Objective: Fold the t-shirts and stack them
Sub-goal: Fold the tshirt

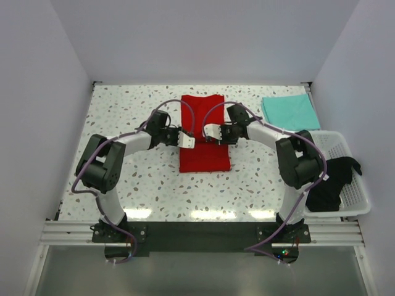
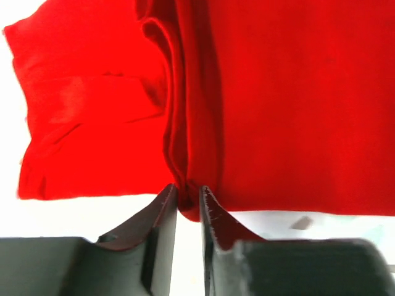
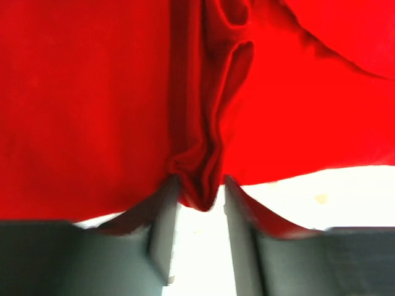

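The red t-shirt (image 1: 205,157) lies folded into a long strip in the middle of the table, and the grippers are apart, at its left and right edges. My left gripper (image 1: 188,140) (image 2: 188,194) has its jaws slightly apart, a bunched fold of the red t-shirt (image 2: 296,105) still sitting between the tips. My right gripper (image 1: 210,132) (image 3: 202,188) is open wider. A ridge of red cloth (image 3: 80,105) hangs in its gap, free of the right finger. A mint-teal t-shirt (image 1: 289,111) lies folded flat at the back right. A black t-shirt (image 1: 330,179) drapes over the basket.
A white lattice basket (image 1: 355,203) stands at the table's right edge, beside the right arm's elbow. White walls close in the table on the left, back and right. The speckled tabletop (image 1: 142,185) shows bare to the left of and in front of the red t-shirt.
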`<move>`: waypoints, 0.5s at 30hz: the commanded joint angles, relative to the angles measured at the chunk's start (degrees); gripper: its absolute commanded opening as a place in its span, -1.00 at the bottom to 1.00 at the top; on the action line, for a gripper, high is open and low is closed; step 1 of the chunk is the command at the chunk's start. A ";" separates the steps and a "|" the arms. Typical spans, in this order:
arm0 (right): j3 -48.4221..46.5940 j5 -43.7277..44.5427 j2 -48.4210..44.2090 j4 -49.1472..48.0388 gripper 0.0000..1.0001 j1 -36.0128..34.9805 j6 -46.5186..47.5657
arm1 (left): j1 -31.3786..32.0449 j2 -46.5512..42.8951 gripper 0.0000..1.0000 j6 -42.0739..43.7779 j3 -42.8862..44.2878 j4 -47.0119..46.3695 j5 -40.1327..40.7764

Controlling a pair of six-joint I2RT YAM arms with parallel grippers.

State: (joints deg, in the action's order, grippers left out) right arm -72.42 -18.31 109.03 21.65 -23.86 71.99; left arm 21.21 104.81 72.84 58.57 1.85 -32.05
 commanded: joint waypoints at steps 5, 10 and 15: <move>-4.30 1.52 -5.31 -2.24 -0.02 1.44 -6.15 | -3.54 -4.60 -0.31 -12.43 4.27 -5.37 -0.37; -6.84 1.25 -10.06 1.54 0.08 1.62 -15.26 | -4.86 -9.80 -0.24 -22.90 4.89 -3.35 -1.17; -13.00 -4.27 -10.34 16.73 0.02 1.62 -30.91 | -4.78 -14.72 -0.03 -41.25 4.11 6.14 -9.76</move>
State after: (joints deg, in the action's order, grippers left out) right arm -81.34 -18.02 100.33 28.42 -22.37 53.45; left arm 16.36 93.60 46.74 61.54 2.96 -34.11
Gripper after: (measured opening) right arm 0.518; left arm 0.463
